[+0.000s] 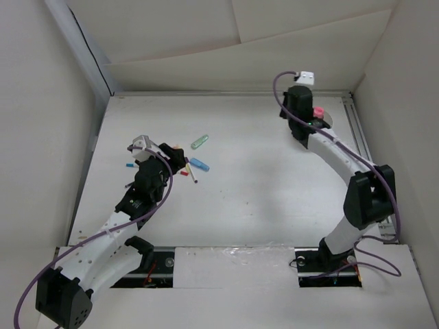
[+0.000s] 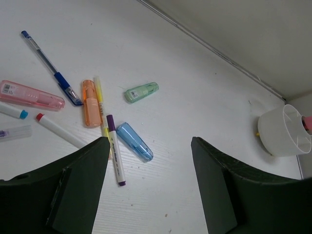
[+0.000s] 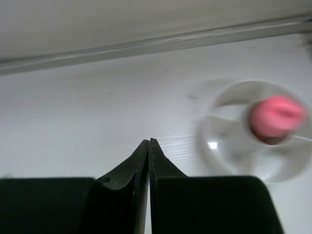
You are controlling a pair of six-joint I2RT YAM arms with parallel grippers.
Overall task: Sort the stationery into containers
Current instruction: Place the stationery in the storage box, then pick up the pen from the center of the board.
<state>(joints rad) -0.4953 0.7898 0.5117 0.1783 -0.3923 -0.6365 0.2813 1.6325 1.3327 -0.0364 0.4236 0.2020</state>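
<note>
Left gripper (image 2: 149, 142), fingers apart, hovers above the table; orange highlighter (image 2: 90, 103) and blue pen (image 2: 51, 68) at 10 o'clock, white cup (image 2: 279, 135) at 3 o'clock. Right gripper (image 3: 149, 142), fingers pressed together; pink-capped tube (image 3: 276, 116) stands in the cup at 2 o'clock.

White tabletop (image 1: 274, 185), stationery clustered on its left half: blue pen (image 2: 48, 66), pink case (image 2: 30, 94), orange highlighter (image 2: 90, 105) touching a thin yellow pen (image 2: 99, 95) alongside it, red-capped white marker (image 2: 58, 129), purple-ended white pen (image 2: 116, 156) just beside a blue translucent piece (image 2: 134, 141), and a pale green piece (image 2: 141, 91) slightly apart toward the far side. Two more at the left edge of the left wrist view: teal-tipped white pen (image 2: 12, 111), clear piece (image 2: 13, 132). Round white divided cup (image 2: 282, 130) sits well apart, far right, near the back wall.
</note>
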